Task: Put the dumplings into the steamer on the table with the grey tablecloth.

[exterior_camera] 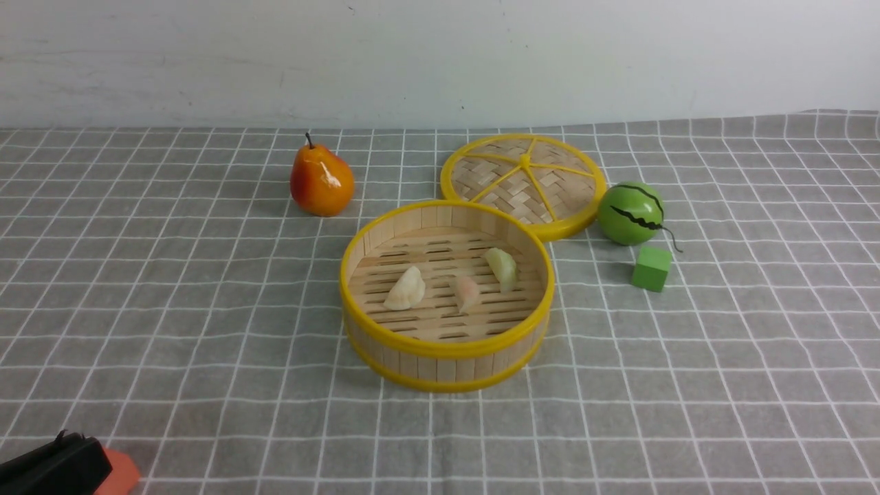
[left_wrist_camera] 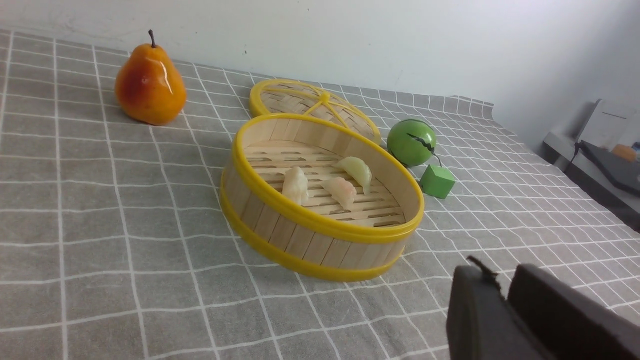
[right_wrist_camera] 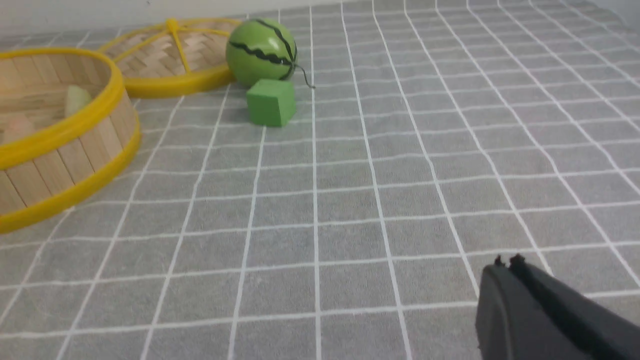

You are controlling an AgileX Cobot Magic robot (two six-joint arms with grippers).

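Note:
The steamer (exterior_camera: 440, 347) stands in the middle of the table with the grey tablecloth (exterior_camera: 172, 309). All three dumplings lie on its slat floor: a cream-white one (exterior_camera: 405, 289), a pale pink one (exterior_camera: 467, 293) and a yellow-green one (exterior_camera: 502, 268). They also show in the left wrist view, where the white dumpling (left_wrist_camera: 295, 184) lies nearest. My left gripper (exterior_camera: 96, 457) is raised at the near left corner, well away from the steamer. Its fingertips (left_wrist_camera: 480, 282) stand a narrow gap apart with nothing between them. My right gripper (right_wrist_camera: 506, 262) is shut and empty over bare cloth, to the right of the steamer (right_wrist_camera: 60, 135).
A woven yellow-rimmed lid (exterior_camera: 524, 180) lies flat behind the steamer, touching it. A toy pear (exterior_camera: 322, 180) stands at the back left. A green striped ball (exterior_camera: 630, 213) and a green cube (exterior_camera: 651, 268) sit to the right. An orange piece is part of my left gripper.

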